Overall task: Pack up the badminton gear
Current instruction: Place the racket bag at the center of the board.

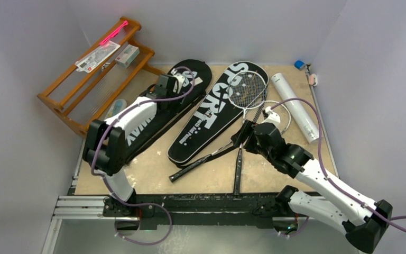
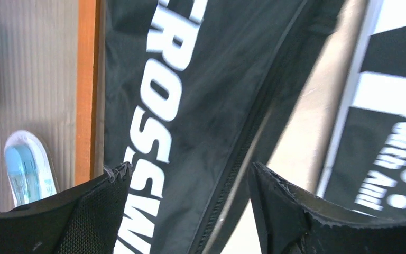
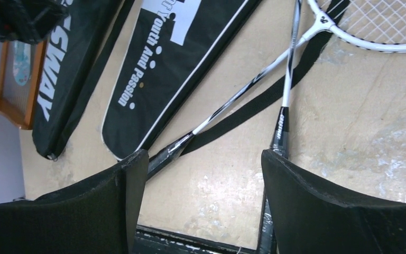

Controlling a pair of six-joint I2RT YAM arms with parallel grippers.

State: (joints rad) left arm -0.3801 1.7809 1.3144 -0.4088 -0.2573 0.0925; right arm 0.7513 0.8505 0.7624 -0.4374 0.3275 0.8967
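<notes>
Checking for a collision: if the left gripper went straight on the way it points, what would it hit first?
The left gripper, jaws open, would most likely meet the black CROSSWAY cover first, near its zip edge; how far off is unclear.

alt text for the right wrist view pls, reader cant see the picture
Open right gripper above a tan table, its black fingers framing two thin rackets whose shafts cross near a white racket head. Two black covers, the SPORT cover and the CROSSWAY cover, lie to the left.
</notes>
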